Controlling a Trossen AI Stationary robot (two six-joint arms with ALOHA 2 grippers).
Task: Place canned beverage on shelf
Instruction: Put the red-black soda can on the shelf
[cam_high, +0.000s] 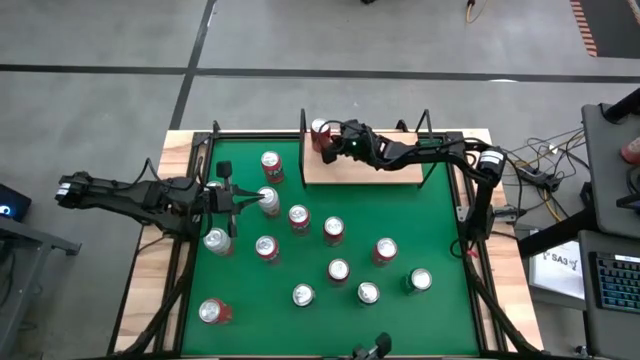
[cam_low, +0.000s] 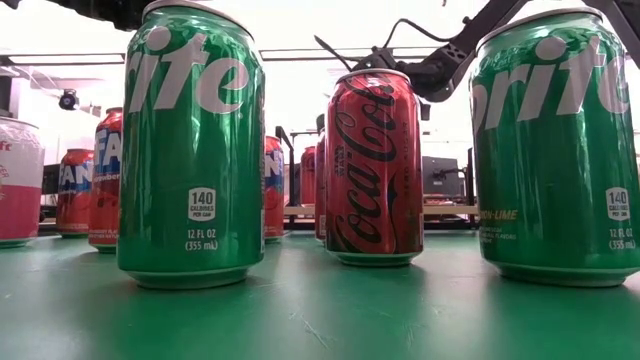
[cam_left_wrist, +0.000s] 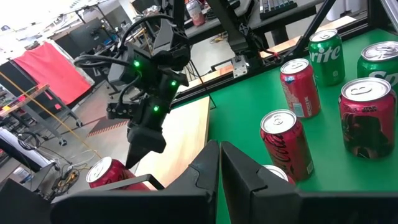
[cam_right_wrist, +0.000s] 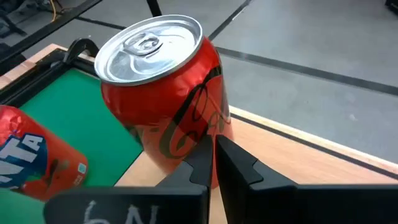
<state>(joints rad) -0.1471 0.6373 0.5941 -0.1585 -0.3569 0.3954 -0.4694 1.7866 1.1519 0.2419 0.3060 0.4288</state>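
My right gripper (cam_high: 330, 140), shut and empty, sits just beside the upright can (cam_high: 320, 131) at the shelf's (cam_high: 390, 170) left end.

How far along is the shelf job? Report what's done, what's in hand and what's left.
Done: one red can stands upright at the end of the shelf. In hand: nothing is gripped. The right hand is shut beside that can, and the left hand is shut over the green tabletop next to another can. Left: many loose cans stand on the tabletop.
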